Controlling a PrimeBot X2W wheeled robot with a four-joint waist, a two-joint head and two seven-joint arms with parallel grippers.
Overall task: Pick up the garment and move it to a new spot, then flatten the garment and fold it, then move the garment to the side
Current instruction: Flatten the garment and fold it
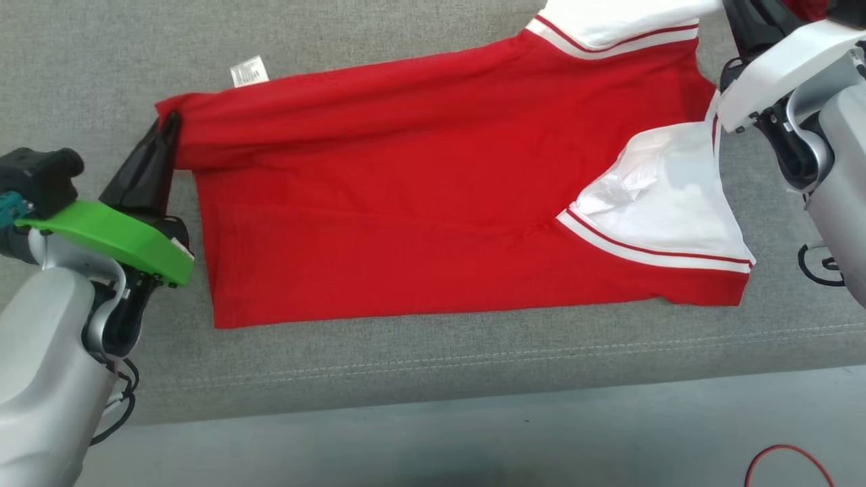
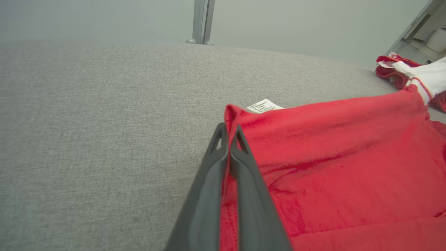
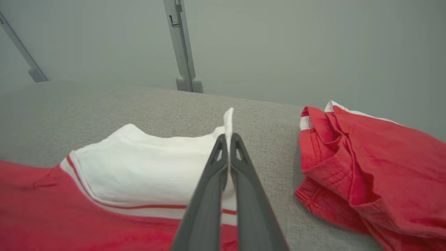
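Garment (image 1: 419,203), a red short-sleeved shirt with white sleeves edged in thin red stripes, is lying spread across the grey upholstered worktop (image 1: 406,379), mostly flat, its near hem running straight and parallel to the worktop's stitched seam. Judging by this, the relocating and flattening are looking done and the folding is under way: the left tool (image 1: 170,125) is clamping its two dark fingers together on the red corner at the hem end, while the right tool (image 3: 228,139) is pinching shut on a white edge at the sleeve end, so both appear to be gripping the far long edge for a lengthwise fold. Completing the fold and shifting the garment aside are remaining. The cloth is reading as a soft, matte knit, creasing in long shallow ridges; the near white sleeve (image 1: 663,203) is puckering slightly. A small white care label (image 1: 248,71) is poking out beyond the far edge. A second red garment (image 3: 366,174) is sitting crumpled just beside the right tool.
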